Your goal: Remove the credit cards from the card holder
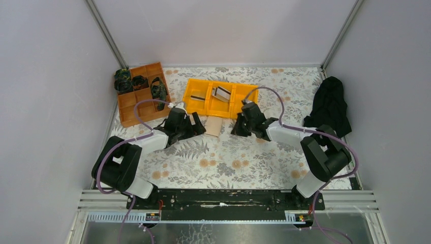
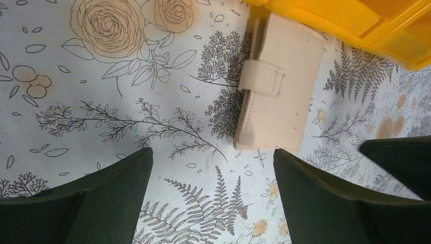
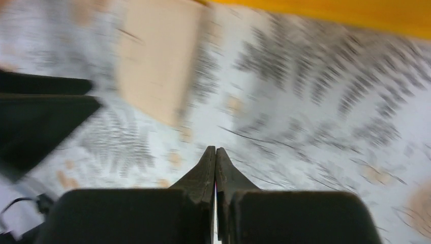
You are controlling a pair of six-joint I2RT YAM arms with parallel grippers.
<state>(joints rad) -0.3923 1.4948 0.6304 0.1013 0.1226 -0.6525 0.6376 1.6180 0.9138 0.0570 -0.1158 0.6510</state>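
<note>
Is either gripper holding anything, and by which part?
Nothing is held. The left gripper is open, short of the flat tan folding card holder; the right gripper is shut, empty.

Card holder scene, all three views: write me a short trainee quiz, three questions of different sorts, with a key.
1. True or false: the card holder lies closed, strap across it, beside the yellow bin.
2. Multiple choice: the left gripper is A) shut on the card holder, B) open and empty, short of the card holder, C) shut on the yellow bin's wall.
3. Fill in: the right gripper has its jaws ____.
Key: 1 true; 2 B; 3 shut.
</note>
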